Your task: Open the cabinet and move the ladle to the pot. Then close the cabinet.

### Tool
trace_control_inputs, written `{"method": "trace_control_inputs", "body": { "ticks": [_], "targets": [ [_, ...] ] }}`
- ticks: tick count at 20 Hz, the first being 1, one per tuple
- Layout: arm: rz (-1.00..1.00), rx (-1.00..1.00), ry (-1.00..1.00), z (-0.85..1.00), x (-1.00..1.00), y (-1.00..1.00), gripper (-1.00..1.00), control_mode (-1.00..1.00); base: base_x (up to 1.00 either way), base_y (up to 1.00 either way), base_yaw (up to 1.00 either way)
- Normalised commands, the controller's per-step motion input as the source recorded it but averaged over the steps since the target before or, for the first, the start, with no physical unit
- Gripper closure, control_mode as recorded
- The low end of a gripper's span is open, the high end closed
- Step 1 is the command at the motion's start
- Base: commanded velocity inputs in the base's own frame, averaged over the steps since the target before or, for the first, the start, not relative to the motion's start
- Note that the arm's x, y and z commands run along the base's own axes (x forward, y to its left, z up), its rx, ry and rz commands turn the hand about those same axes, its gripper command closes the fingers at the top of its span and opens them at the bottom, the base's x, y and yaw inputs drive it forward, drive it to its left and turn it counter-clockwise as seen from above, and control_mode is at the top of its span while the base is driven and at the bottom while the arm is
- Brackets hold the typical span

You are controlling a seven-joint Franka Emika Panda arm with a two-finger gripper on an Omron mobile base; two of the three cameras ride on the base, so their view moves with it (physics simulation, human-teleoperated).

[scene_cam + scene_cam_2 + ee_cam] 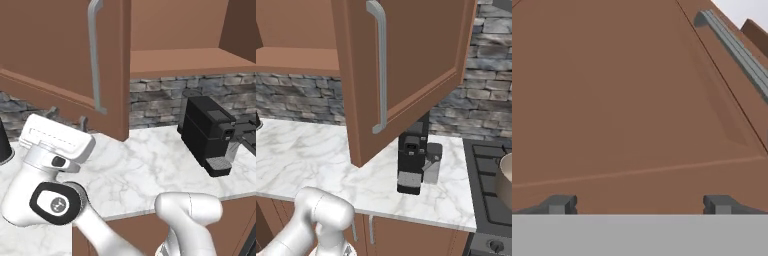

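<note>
Marble table point(150, 155) below; your fingers point(559, 204) sit spread, empty, at the rigid cabinet point(627, 100) door; push it shut.

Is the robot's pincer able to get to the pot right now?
Probably not yet. The pincer sits low beside the open cabinet door, open and empty, facing brown wood. The pot is far off on the stove, beyond the coffee machine, so the arm would need to swing over first.

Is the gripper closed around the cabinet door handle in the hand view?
No. The two fingertips stand wide apart with nothing between them, facing the flat door panel, while the silver handle runs off toward the upper right.
</note>
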Motion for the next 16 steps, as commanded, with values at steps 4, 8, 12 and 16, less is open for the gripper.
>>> {"method": "trace_control_inputs", "body": {
  "ticks": [4,8,12,16],
  "targets": [
    [-0.07,0.00,0.00,0.05,0.89,-0.33,-1.00,-1.00,0.00,0.00,0.00],
    [-0.04,0.00,0.00,0.04,0.95,-0.31,-1.00,-1.00,0.00,0.00,0.00],
    [-0.01,0.00,0.01,0.00,0.99,-0.35,-1.00,-1.00,0.00,0.00,0.00],
    [0.00,0.04,0.05,0.01,1.00,-0.43,-1.00,-1.00,0.00,0.00,0.00]
  ]
}}
